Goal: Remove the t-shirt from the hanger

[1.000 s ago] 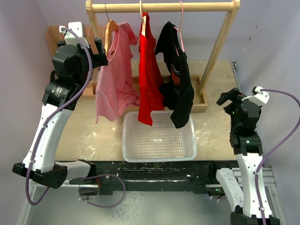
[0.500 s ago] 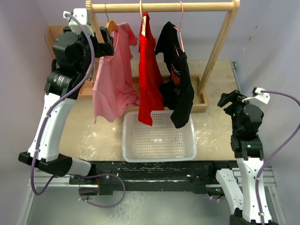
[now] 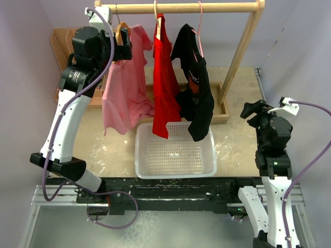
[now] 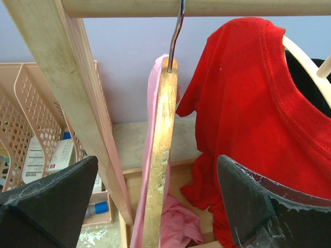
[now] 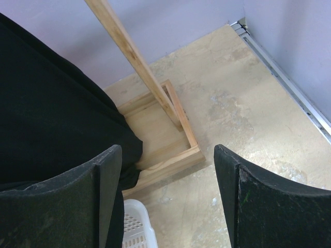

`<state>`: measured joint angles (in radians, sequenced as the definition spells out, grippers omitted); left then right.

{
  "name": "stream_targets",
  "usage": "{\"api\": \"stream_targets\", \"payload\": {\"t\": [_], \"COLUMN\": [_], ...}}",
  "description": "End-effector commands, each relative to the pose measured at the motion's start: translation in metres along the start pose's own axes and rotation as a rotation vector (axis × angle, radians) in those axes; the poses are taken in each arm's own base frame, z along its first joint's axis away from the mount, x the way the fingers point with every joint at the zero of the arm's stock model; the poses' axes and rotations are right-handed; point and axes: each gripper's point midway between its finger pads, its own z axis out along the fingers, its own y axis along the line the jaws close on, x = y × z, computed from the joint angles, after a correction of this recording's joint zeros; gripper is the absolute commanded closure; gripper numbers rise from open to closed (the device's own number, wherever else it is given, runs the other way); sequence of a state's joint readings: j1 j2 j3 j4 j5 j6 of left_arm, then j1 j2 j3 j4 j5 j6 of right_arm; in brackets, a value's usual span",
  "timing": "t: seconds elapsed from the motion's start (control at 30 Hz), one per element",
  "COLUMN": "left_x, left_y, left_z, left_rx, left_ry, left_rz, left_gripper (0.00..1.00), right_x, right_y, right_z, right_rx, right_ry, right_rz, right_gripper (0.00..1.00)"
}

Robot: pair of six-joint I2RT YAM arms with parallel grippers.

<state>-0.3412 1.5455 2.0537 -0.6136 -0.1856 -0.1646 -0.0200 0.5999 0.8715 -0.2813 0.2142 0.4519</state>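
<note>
Pink t-shirt (image 3: 124,88) is on the wooden hanger (image 4: 160,155), leftmost on the rail (image 3: 181,7). Red t-shirt (image 3: 164,88) hangs just beside it, with the black t-shirt (image 3: 199,98) further right. White basket (image 3: 176,176) sits on the table (image 3: 238,103) under the hems. The tabletop is beige with white scuffs, and the walls are lilac. Pink lattice crate (image 4: 31,113) behind the left post holds small boxes, print too small to read. My left arm is stretched up to the rail's left end. My left gripper (image 4: 158,165) is open, with a finger on each side of the hanger and no contact visible. My right gripper (image 5: 166,150) is open and empty. That arm is upright at the table's right side, with the gripper facing the rack's base frame (image 5: 176,111).
</note>
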Motion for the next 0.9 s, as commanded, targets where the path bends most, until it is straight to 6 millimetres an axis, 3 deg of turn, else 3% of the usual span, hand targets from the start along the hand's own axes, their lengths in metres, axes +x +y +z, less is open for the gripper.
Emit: {"api": "stream_targets", "payload": {"t": [0.0,0.13,0.27,0.43,0.57,0.73,0.87], "left_x": [-0.018,-0.013,-0.010,-0.008,-0.009,-0.021,-0.032], "left_y": [-0.009,-0.012,-0.014,-0.015,-0.016,-0.017,-0.016], "left_z": [-0.002,0.005,0.015,0.022,0.023,0.020,0.016], "left_rx": [0.049,0.059,0.067,0.065,0.074,0.079,0.075], "left_ry": [-0.053,-0.043,-0.040,-0.040,-0.062,-0.122,-0.164], "left_rz": [-0.006,0.012,0.020,0.025,0.029,0.025,0.018], "left_gripper": [0.00,0.05,0.18,0.44,0.59,0.78,1.00], "right_x": [-0.029,-0.025,-0.024,-0.025,-0.021,-0.017,-0.015], "right_y": [0.011,0.012,0.011,0.012,0.012,0.014,0.015], "right_z": [-0.008,-0.006,-0.006,-0.006,-0.003,0.001,0.003], "right_rx": [-0.042,-0.043,-0.042,-0.044,-0.047,-0.056,-0.060], "right_ry": [-0.078,-0.064,-0.063,-0.065,-0.054,-0.041,-0.035], "right_rz": [0.006,0.007,0.010,0.007,0.006,0.006,0.005], "right_gripper": [0.26,0.26,0.26,0.27,0.27,0.27,0.27]}}
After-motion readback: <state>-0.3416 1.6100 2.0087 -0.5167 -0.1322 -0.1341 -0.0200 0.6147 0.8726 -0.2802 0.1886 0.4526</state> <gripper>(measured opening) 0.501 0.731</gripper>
